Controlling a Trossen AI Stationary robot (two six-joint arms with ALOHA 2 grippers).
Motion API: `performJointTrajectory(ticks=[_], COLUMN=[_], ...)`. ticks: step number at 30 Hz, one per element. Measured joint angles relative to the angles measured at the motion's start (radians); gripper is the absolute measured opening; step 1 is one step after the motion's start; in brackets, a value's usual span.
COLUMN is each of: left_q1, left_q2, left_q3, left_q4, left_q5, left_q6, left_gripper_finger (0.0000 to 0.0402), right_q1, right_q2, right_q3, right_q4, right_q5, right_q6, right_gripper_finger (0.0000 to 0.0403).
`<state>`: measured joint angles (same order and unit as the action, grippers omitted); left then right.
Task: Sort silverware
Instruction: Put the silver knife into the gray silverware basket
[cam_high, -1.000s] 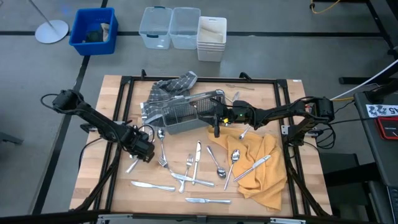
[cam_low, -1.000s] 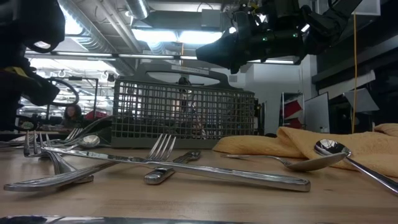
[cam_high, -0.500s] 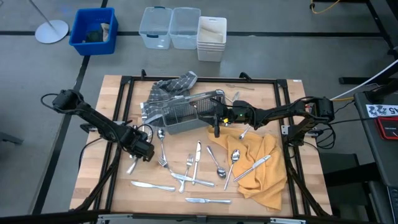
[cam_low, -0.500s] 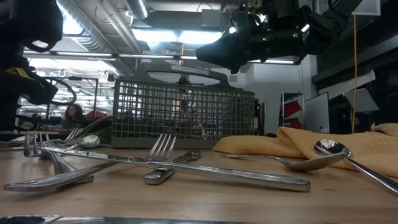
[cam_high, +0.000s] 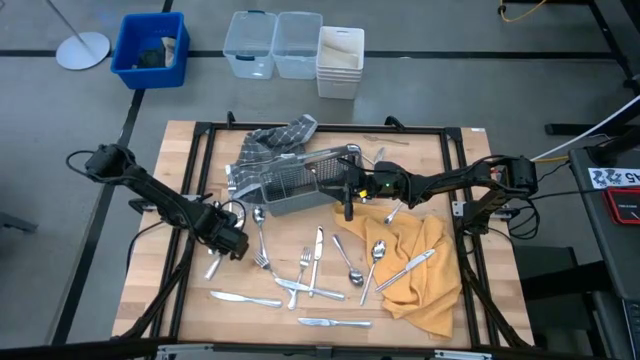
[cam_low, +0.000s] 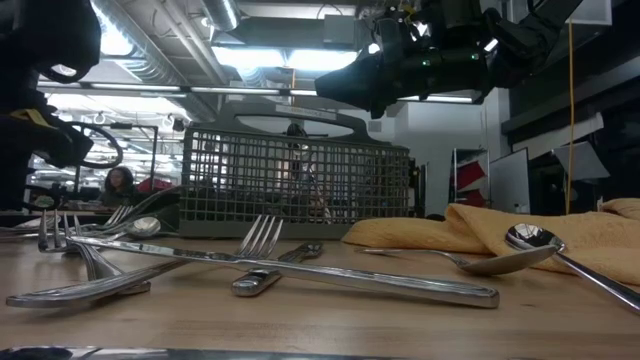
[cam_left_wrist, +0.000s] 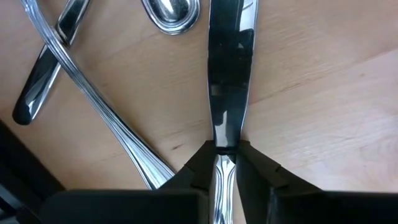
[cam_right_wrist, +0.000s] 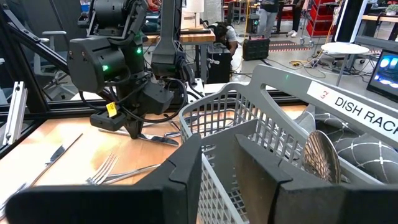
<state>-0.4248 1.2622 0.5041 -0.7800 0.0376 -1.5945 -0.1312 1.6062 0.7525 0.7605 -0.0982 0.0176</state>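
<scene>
Silverware lies scattered on the wooden table (cam_high: 150, 300): forks (cam_high: 262, 252), knives (cam_high: 318, 252) and spoons (cam_high: 350, 265), some of them on a yellow cloth (cam_high: 420, 275). At the table's left my left gripper (cam_high: 234, 248) points straight down, shut on a knife (cam_left_wrist: 229, 68) that lies flat on the wood. The grey wire-mesh caddy (cam_high: 290, 185) stands at mid-table on a checked cloth (cam_high: 275, 140). My right gripper (cam_high: 347, 195) reaches level from the right and is part open above the caddy's right end. My left gripper pinches the knife where blade meets handle (cam_left_wrist: 224, 163) between its two fingers (cam_left_wrist: 198, 163). It comes from above, fingers across the knife. The knife lies flat on the table. My right gripper has nothing between its fingers, coming level from the table's right.
A crossed fork and spoon (cam_left_wrist: 74, 81) lie close to the left gripper. Black frame rails (cam_high: 190, 180) run along the table's sides. Clear and white bins (cam_high: 295, 45) and a blue bin (cam_high: 150, 48) stand on the floor beyond the far edge.
</scene>
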Motion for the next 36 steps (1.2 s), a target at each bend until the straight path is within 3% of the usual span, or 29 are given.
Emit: performJointTrajectory(ticks=[14,21,36], left_q1=[0.001,0.003,0.001], left_q2=[-0.019,-0.084,-0.277], left_q3=[0.001,-0.001,0.001], left_q4=[0.0,0.01,0.006], left_q5=[0.0,-0.062,-0.057], left_q6=[-0.008,-0.026,-0.016], left_gripper_finger=[0.0044,0.0045,0.0045], right_q1=[0.0,0.0,0.0], right_q2=[0.0,0.0,-0.02], right_q3=[0.0,0.0,0.0], right_q4=[0.0,0.0,0.001], right_q5=[0.0,0.0,0.0], right_q6=[0.0,0.0,0.0], right_gripper_finger=[0.0096,0.0096,0.0096])
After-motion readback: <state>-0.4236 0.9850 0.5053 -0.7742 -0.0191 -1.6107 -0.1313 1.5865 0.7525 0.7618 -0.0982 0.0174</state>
